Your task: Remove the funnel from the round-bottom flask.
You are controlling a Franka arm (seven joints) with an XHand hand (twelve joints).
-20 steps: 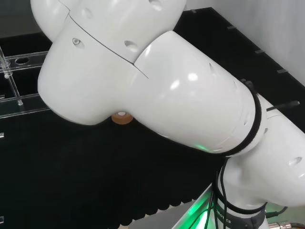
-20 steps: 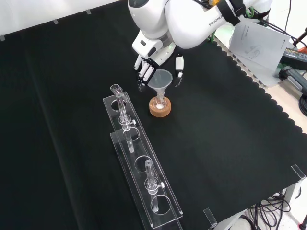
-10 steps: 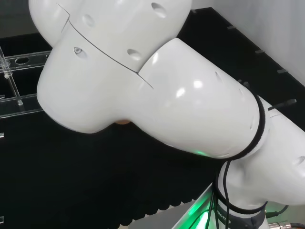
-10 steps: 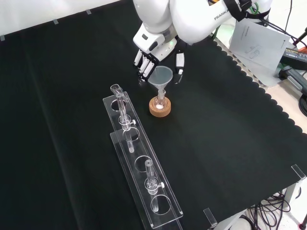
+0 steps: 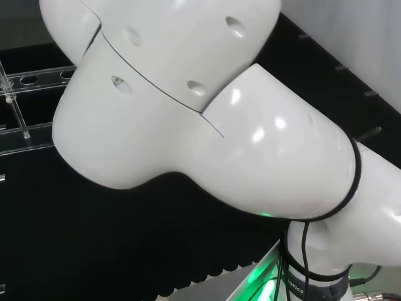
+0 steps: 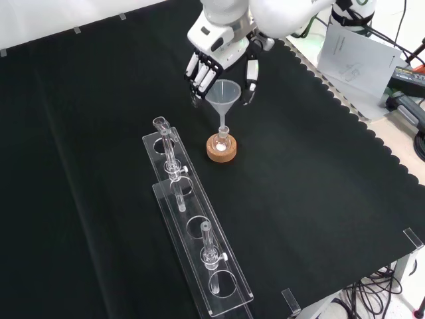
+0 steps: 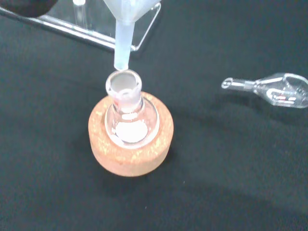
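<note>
In the front view the hand (image 6: 222,53) is shut on a translucent funnel (image 6: 224,95), fingers on the cone's left and thumb on its right. The funnel hangs upright above a small round-bottom flask (image 6: 222,140) that sits in a cork ring (image 6: 222,152). In the wrist view the funnel stem (image 7: 122,45) ends just above the flask's open neck (image 7: 123,85), clear of the glass. The flask stands upright in the cork ring (image 7: 130,144).
Two clear racks (image 6: 171,174) (image 6: 207,269) holding glass tubes lie to the front-left of the flask in the front view. A small glass piece (image 7: 272,90) lies on the cloth near the cork ring. The arm's white links (image 5: 188,113) fill the head view's middle.
The hand has risen with the funnel, and the stem has come up out of the flask's neck. In the head view the arm's links have shifted and now cover the cork ring.
</note>
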